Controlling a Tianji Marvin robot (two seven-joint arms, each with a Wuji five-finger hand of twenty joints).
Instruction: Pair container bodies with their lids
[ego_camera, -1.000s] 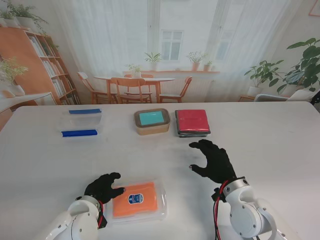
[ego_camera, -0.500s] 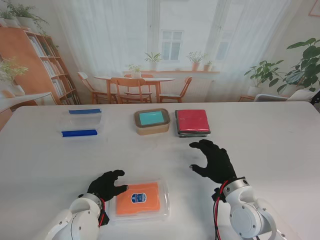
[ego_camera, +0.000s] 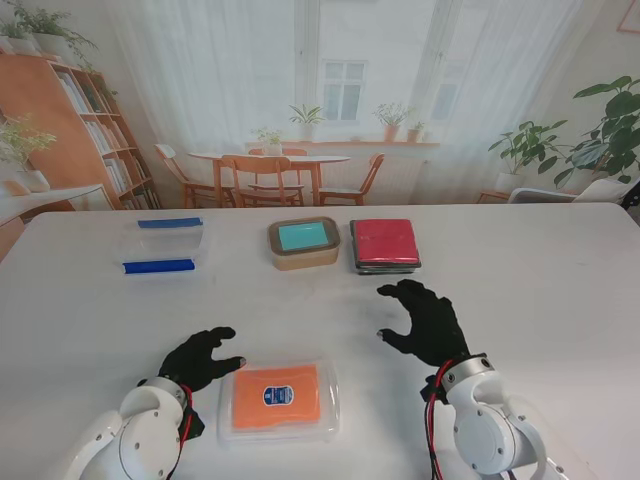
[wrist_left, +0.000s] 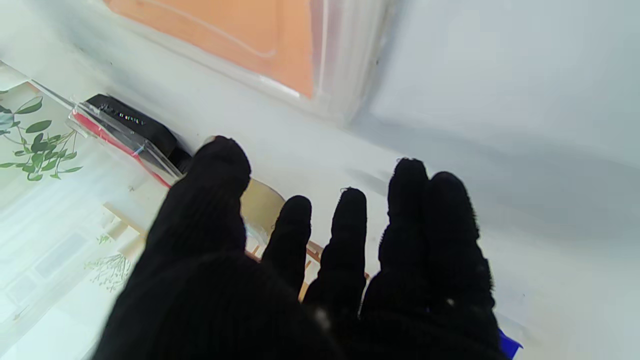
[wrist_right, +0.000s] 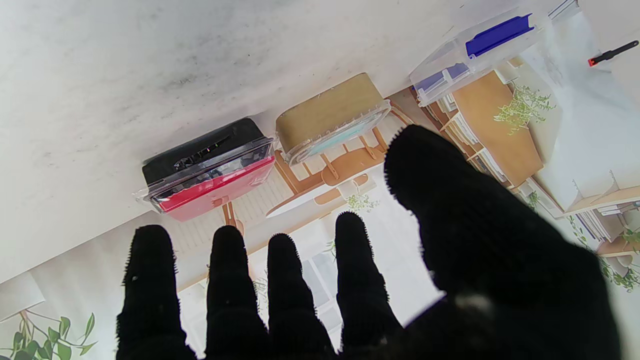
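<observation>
Orange-lidded clear box sits on the table nearest me, left of centre. Left hand rests beside its left edge, fingers spread, holding nothing. Right hand hovers open, empty. Tan box, red box and blue-clipped box line the far side.

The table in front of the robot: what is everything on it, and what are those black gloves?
Orange-lidded container: one, clear plastic with an orange top and a blue label, nearest to me, by the left hand.
Blue-clipped container: one, clear with two blue clips, far left.
Tan container: one, tan body, teal top under a clear lid, far middle.
Black container: one, black body, red top under a clear lid, right of the tan one.
Table: one, white.
Left hand: black glove, open, beside the orange-lidded container.
Right hand: black glove, open, fingers spread, holding nothing.
</observation>
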